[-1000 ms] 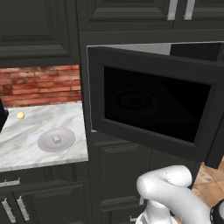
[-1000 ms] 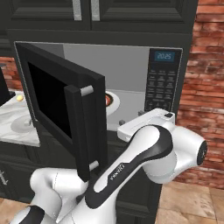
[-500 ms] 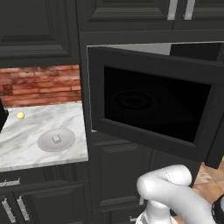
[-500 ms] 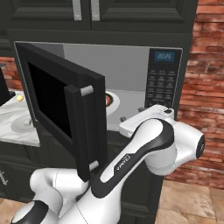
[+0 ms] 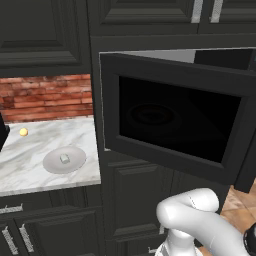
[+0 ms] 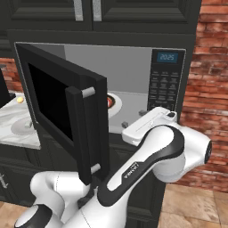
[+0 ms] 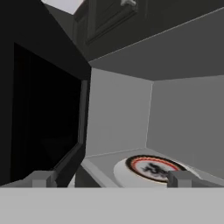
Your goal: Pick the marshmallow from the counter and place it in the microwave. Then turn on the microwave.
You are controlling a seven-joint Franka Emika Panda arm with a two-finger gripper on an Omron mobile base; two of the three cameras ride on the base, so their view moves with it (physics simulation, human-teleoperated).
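The hand [image 7: 111, 178], fingers spread and empty, faces the open microwave [image 6: 133, 84]; the marshmallow [image 5: 64, 159] sits on a plate [image 5: 52, 163] on the counter [image 5: 30, 150].

One microwave [image 6: 133, 89] is standing open, showing one patterned plate inside. One marble counter [image 5: 30, 170] is carrying one round grey plate [image 5: 64, 160], one marshmallow [image 5: 64, 159] (sitting on that plate) and one small yellow ball [image 5: 23, 132]. Several silver door handles are showing.
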